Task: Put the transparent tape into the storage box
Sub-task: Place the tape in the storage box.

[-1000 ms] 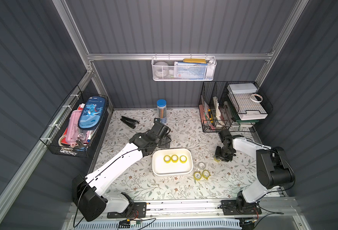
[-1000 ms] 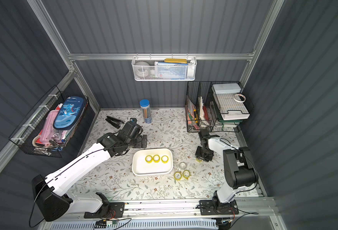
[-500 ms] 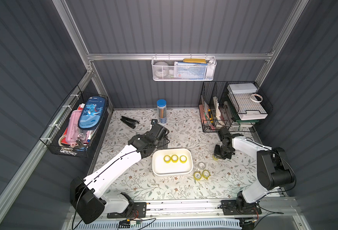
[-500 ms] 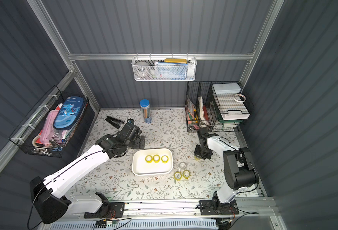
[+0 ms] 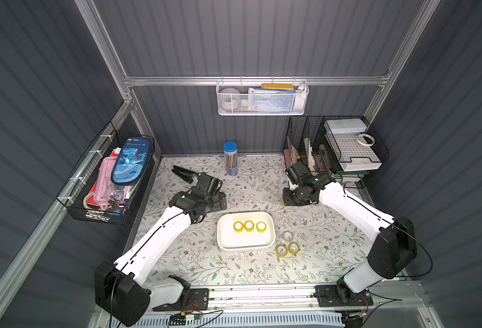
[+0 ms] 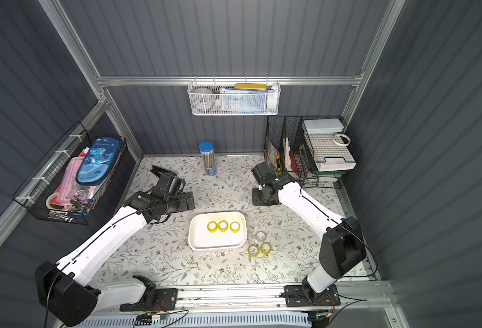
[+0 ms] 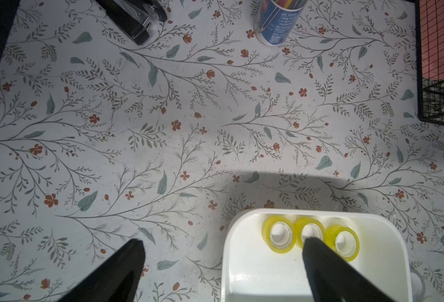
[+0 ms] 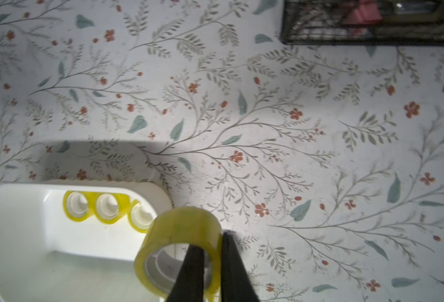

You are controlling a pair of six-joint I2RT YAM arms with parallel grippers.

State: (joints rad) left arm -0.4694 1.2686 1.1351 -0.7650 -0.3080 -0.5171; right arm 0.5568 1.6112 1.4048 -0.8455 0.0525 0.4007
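- White box (image 5: 234, 242) sits mid-mat (image 5: 234, 184), three tape rolls (image 5: 249, 226) in a row inside.
- Three more rolls (image 5: 281, 250) lie on the mat just beside the box's right edge.
- Right gripper (image 8: 213, 241) pinches the wall of a yellowish clear roll (image 8: 181, 227), one finger inside its core, held above the mat by the box's corner.
- Left gripper (image 7: 222, 241) is spread wide and empty, by the box's far left corner.

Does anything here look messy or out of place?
Nothing is spilled or broken. Only untidy bit: three tape rolls lie loose on the table beside the white tray, while three more rolls sit in a neat row inside it. The right claw pinches another roll by its wall.
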